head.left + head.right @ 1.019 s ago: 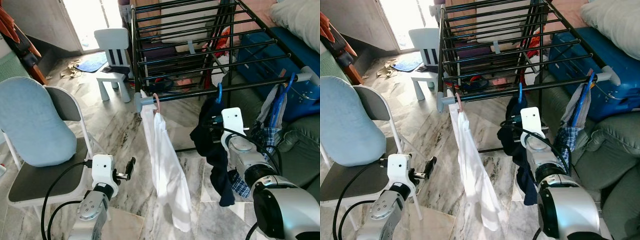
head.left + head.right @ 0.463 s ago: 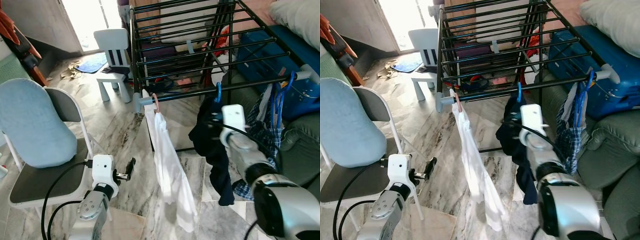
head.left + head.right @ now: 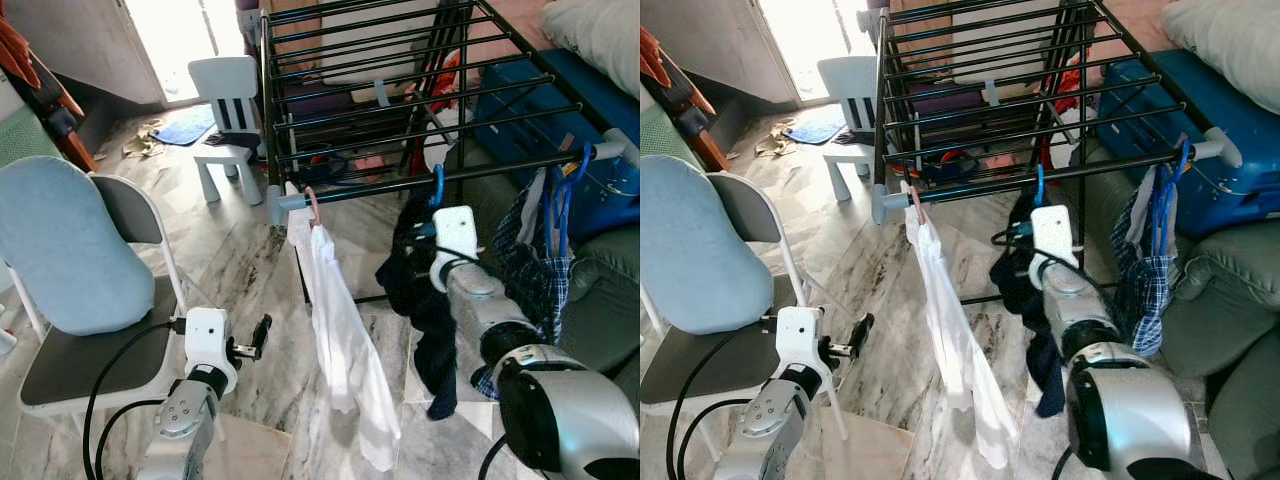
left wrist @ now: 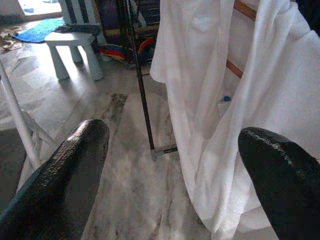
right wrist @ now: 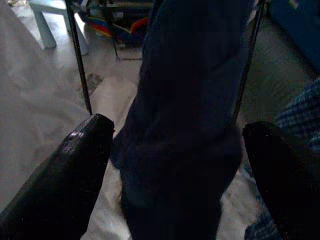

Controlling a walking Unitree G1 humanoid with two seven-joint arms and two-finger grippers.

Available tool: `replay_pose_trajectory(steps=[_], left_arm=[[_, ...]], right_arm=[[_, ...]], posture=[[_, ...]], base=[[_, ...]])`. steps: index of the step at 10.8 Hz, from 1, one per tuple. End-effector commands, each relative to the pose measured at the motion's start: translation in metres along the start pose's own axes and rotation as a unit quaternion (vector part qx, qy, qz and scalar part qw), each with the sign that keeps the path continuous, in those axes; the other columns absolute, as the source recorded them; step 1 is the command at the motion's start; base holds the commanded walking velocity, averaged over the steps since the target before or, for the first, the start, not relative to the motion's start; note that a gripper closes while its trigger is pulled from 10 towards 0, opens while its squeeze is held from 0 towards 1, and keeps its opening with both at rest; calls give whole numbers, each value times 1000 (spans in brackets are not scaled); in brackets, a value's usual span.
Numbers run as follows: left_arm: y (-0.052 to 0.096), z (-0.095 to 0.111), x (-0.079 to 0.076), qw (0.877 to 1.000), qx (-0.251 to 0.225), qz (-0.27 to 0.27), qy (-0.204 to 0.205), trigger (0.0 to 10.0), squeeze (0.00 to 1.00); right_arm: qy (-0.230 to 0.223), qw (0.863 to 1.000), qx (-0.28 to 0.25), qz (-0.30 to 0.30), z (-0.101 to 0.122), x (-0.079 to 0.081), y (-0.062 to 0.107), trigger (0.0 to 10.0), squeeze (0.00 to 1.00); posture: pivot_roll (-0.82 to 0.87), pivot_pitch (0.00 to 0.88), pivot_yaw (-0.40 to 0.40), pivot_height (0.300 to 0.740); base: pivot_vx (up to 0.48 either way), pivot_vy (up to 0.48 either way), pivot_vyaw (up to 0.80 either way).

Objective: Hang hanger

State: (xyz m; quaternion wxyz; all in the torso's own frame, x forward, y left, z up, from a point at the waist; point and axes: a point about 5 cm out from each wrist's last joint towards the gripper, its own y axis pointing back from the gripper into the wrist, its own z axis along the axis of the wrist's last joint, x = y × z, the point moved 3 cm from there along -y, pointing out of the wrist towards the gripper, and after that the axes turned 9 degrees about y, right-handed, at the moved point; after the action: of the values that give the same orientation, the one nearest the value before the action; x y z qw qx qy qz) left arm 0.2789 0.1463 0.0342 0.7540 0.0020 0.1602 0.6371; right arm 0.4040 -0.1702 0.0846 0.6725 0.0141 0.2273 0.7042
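Black rails of a drying rack (image 3: 400,95) carry three hangers along the front bar. Its blue hanger (image 3: 437,185) hooks there with a dark garment (image 3: 420,300) hanging below, and the right gripper (image 5: 170,150), fingers spread wide, points at that cloth. Beside it hangs a white shirt (image 3: 345,350). Lower down, the left gripper (image 3: 258,335) is wide open near a chair (image 3: 80,300).

right claw (image 5: 170,150) bases cut off, dark garment (image 5: 190,100) top cropped
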Motion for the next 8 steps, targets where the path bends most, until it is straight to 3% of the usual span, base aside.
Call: replay_pose_trajectory(steps=[1,2,3,4,7,8], left_arm=[[3,4,2,1000,-3,-10,11,10000,0],[5,6,-5,999,-7,-38,23,10000,0],[7,5,-7,999,-4,-46,25,10000,0],[9,1,-6,999,0,-42,21,10000,0],[7,2,-7,999,-3,-39,22,10000,0],[6,14,-12,998,-23,-60,11,10000,0]], right_arm=[[-2,1000,27,-3,-14,2,2,10000,0],[-2,999,35,-6,-21,0,3,10000,0],[-2,999,37,-5,-24,-1,4,8902,0],[-3,999,37,-10,-25,-5,4,0,0],[6,999,30,-34,-23,-16,5,0,0],[13,999,24,-37,-19,-18,4,0,0]], posture=[[-19,0,146,740],[-17,0,143,740],[-17,0,143,740],[-20,0,143,740],[-21,0,134,740],[-22,0,129,740]], base=[[0,0,0],[0,0,0],[0,0,0],[0,0,0],[0,0,0],[0,0,0]])
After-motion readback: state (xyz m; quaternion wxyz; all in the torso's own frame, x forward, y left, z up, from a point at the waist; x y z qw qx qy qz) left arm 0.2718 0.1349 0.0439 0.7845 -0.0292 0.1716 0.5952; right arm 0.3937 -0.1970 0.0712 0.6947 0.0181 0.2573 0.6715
